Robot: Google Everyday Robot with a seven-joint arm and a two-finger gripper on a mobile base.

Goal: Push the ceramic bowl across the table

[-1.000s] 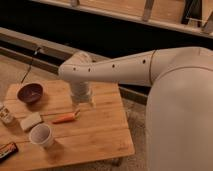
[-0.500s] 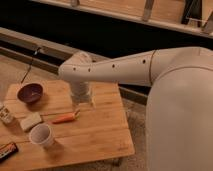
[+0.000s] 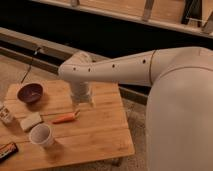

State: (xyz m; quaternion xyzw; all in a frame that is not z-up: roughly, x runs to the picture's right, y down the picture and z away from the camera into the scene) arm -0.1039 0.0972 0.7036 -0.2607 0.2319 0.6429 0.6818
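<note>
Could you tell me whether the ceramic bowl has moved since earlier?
No: the ceramic bowl keeps its spot by the table's far-left corner; the gripper hovers beyond the carrot.

The gripper [image 3: 83,103] is held high over the table [image 3: 100,135], beyond the carrot [image 3: 66,118]; its outline cannot be told from the wrist above it. The table's near left corner, a pale container [image 3: 4,114] and a dark wrapped bar [image 3: 7,149] are cut off by the left edge.

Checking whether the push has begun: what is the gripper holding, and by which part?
Nothing that shows. The gripper hangs over the middle of the table, beyond the carrot, well apart from the ceramic bowl.
</note>
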